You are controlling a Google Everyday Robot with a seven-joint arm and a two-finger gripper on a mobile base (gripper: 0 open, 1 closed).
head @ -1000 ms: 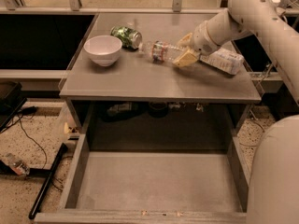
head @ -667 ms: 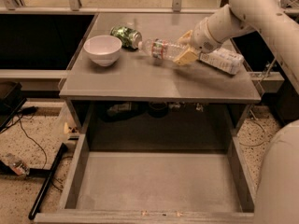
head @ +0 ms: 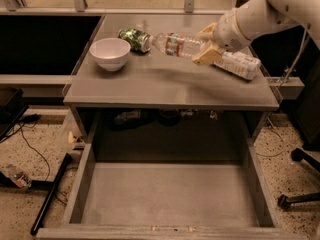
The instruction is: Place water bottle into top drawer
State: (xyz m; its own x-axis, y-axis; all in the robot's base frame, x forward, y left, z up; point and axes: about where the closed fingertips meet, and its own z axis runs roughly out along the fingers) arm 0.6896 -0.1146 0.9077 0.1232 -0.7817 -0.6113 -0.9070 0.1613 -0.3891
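Note:
The clear ribbed water bottle (head: 176,45) with a red-and-blue label band is held lying sideways above the back of the tabletop, its cap pointing left. My gripper (head: 206,45) is shut on the bottle's base end; its tan fingers (head: 204,57) pinch it. The white arm comes in from the upper right. The top drawer (head: 170,196) is pulled out below the table's front edge, wide and grey, with nothing in it.
A white bowl (head: 109,53) and a crushed green can (head: 134,38) sit at the tabletop's (head: 165,86) back left. An opaque white-labelled bottle (head: 239,64) lies at the right, under the arm. A black cable and pole lie on the floor at left.
The gripper has lifted the water bottle off the tabletop and carried it a little up; the bottle now hangs sideways in the air.

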